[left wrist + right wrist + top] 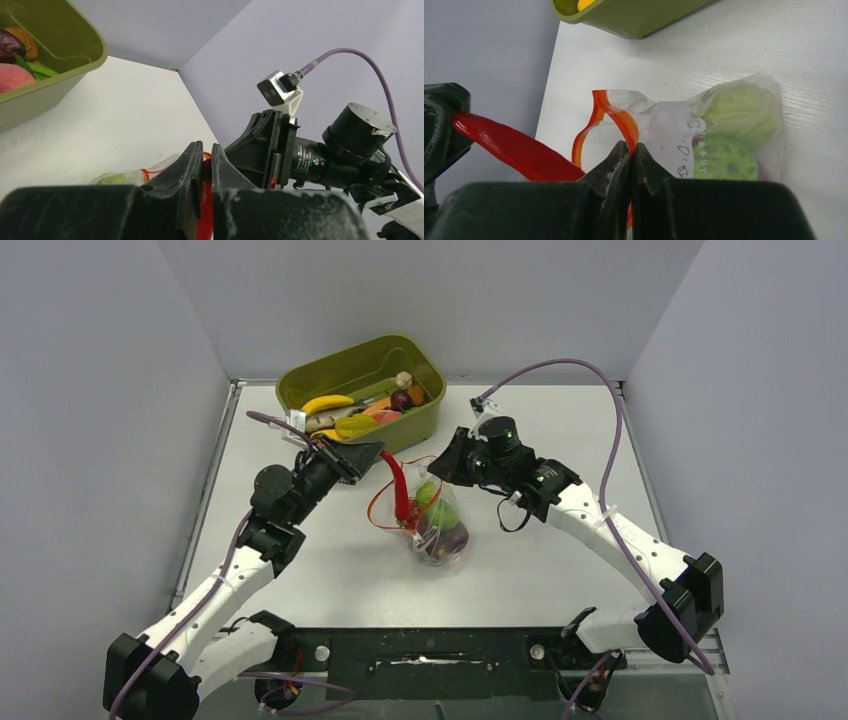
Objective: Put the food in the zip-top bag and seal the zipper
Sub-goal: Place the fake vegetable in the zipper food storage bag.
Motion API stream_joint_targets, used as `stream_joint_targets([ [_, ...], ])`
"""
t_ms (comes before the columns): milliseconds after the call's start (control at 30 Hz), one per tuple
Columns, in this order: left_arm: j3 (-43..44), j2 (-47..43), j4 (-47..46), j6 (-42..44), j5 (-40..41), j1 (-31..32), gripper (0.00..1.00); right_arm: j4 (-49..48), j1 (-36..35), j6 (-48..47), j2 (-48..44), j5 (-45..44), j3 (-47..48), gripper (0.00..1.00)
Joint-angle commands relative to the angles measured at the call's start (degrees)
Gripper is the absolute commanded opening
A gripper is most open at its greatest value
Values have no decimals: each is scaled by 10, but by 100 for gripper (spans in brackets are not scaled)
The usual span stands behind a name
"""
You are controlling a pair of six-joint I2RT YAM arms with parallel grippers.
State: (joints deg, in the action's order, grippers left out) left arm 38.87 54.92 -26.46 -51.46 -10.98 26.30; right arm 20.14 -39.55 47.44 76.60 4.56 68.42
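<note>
Bag (440, 532) mid-table, green and purple toy food (441, 518) inside, mouth open. Left gripper (378, 452) clamped on red chili (400, 490), chili tip at bag mouth. Right gripper (433, 472) pinched shut on orange zipper strip (618, 116) at bag rim. Beyond: green tub (412, 423) with banana (327, 402), more toys.

Clear zip-top bag (445, 535) mid-table, green food (429, 494) inside, zipper (624, 120) open, red pepper (399, 490) at mouth
</note>
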Motion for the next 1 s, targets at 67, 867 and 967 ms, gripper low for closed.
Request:
stream_joint_targets([
  [67,-33,10,-82,22,21,15,0,-51,-5,4,-24,-3,13,0],
  [867,-79,48,-128,64,2,65,7,-62,-9,14,-7,-14,14,0],
  [967,-82,50,-126,65,0,67,2,-64,-9,20,-1,-11,13,0],
])
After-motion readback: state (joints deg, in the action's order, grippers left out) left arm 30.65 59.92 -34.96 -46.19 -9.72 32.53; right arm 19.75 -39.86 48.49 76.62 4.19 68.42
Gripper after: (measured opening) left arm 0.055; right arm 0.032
